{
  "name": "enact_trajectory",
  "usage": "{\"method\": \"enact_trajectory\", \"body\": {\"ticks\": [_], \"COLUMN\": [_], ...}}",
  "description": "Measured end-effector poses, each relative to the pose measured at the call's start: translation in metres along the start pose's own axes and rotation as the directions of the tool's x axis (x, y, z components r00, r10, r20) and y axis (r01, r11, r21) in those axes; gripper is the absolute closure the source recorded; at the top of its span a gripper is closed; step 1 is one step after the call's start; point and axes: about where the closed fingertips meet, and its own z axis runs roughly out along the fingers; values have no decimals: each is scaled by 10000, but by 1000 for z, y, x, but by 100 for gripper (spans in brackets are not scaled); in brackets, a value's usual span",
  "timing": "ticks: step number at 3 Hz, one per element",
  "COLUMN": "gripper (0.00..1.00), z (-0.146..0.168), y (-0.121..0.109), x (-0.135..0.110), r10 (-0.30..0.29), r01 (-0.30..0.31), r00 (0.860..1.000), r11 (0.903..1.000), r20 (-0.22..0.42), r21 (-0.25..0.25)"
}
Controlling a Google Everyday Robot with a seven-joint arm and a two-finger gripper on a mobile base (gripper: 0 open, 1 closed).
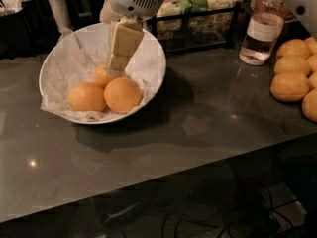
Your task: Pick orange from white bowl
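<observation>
Gripper point(117, 67) hangs upper left of frame, over white bowl point(159, 58), tip above the orange point(122, 94); open or closed, cannot tell.

One view only. The camera sits high and looks steeply down across the dark tabletop point(198, 128) toward its far side, at close range. The tabletop's near edge slants across the lower part of the frame, with the floor point(223, 217) showing beneath it. The white bowl point(59, 63) lies upper left of centre. The loose oranges point(290, 86) are cut off by the right edge. The gripper point(116, 66) enters from the top edge and hangs over the white bowl.
</observation>
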Motion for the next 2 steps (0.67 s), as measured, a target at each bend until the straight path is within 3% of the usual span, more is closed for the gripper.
{"method": "enact_trajectory", "body": {"ticks": [1, 2], "gripper": [37, 26], "z": [0, 16], "y": [0, 9], "x": [-1, 1], "r10": [-3, 247], "r01": [3, -251], "r00": [10000, 9997], "r11": [10000, 9984], "r20": [-9, -84], "r21": [0, -500]}}
